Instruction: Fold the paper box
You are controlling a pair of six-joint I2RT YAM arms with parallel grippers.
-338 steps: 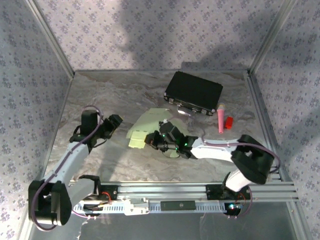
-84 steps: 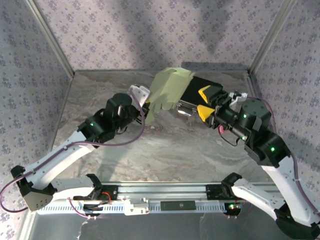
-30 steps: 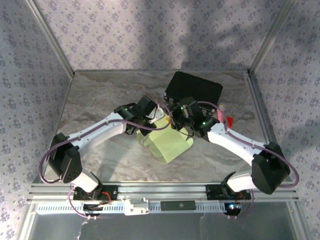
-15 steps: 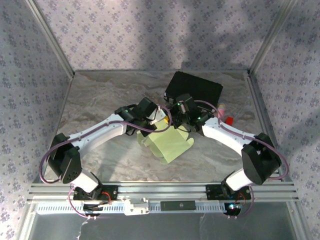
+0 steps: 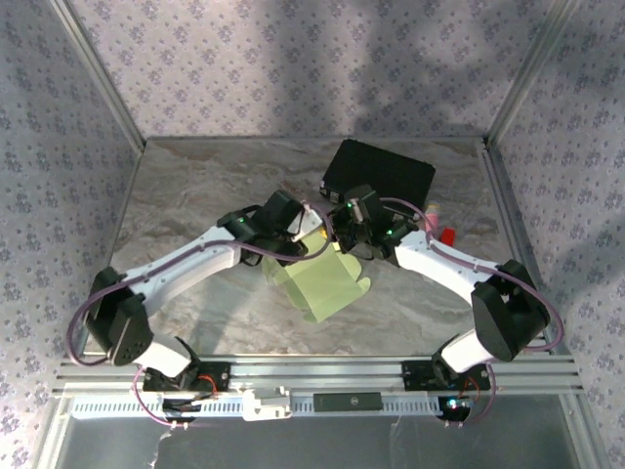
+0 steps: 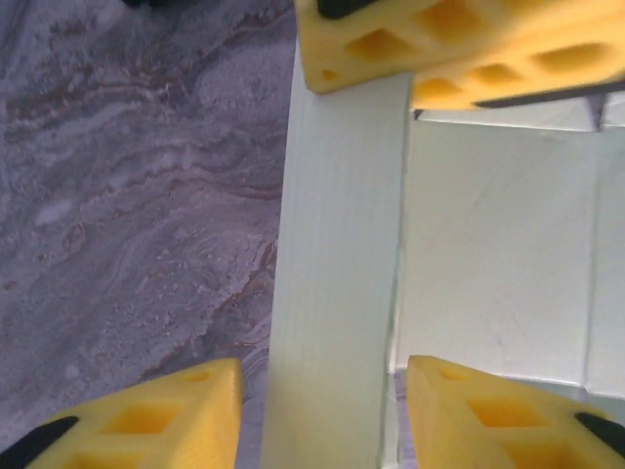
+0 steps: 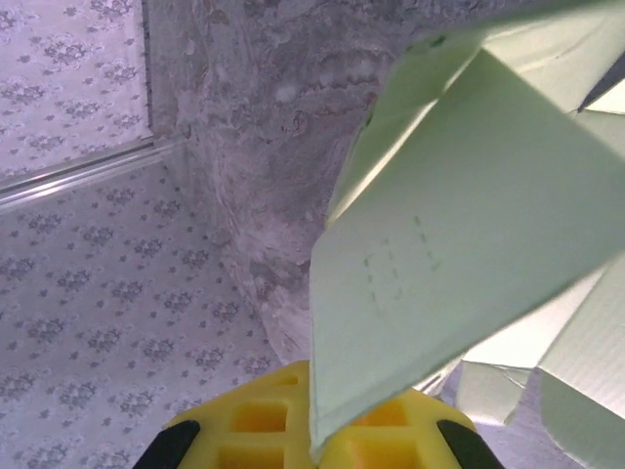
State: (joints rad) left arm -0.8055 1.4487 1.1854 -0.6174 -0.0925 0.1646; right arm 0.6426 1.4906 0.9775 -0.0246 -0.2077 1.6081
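The paper box is resting part-folded mid-tabletop. At its far edge, the left end effector is standing wide astride a flap, while the right end effector is clamping a panel. A black case is sitting beyond.

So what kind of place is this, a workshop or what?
Probably a robot test cell: a marble-look table, an aluminium frame around it, patterned walls on three sides, and a paper box as the workpiece.
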